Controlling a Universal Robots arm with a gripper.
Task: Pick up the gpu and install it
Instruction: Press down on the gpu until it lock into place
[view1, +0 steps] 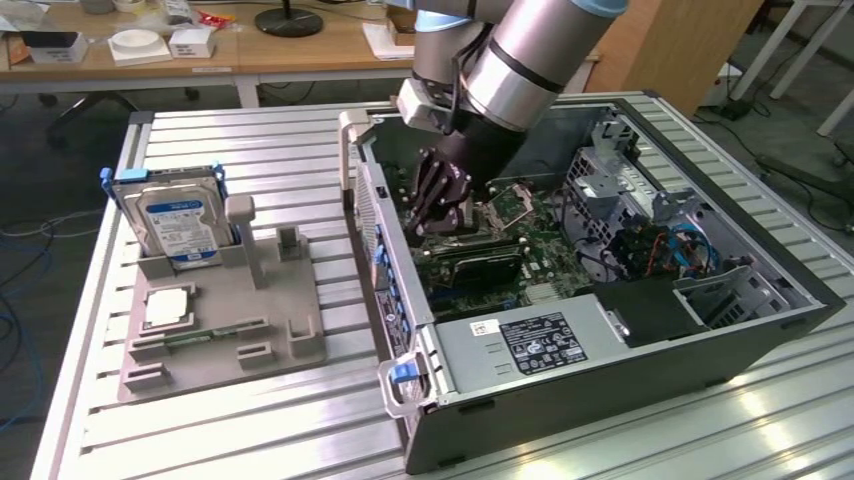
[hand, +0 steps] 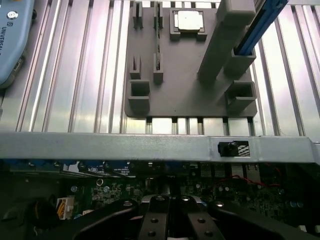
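Broadly, the installing step is in hand: inside the open computer case (view1: 747, 330) the gripper (view1: 441, 195) hangs just above the motherboard (view1: 514, 255). Whether its jaws are open or closed cannot be told. The gpu is judged to lie directly beneath them, though no card can be made out for certain. The grey tray (view1: 267, 330) sits well apart from the jaws, outside the case wall, holding a hard drive (view1: 180, 225). Seating calls for square alignment over the slot. The arm's blue cap (hand: 10, 45) reads "UNIVERSAL"; other labels are illegible.

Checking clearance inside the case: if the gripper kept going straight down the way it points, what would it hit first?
Most likely the motherboard. The gripper points down into the open computer case, just above the board beside the CPU socket. Depth is unclear, so a card between them cannot be ruled out.
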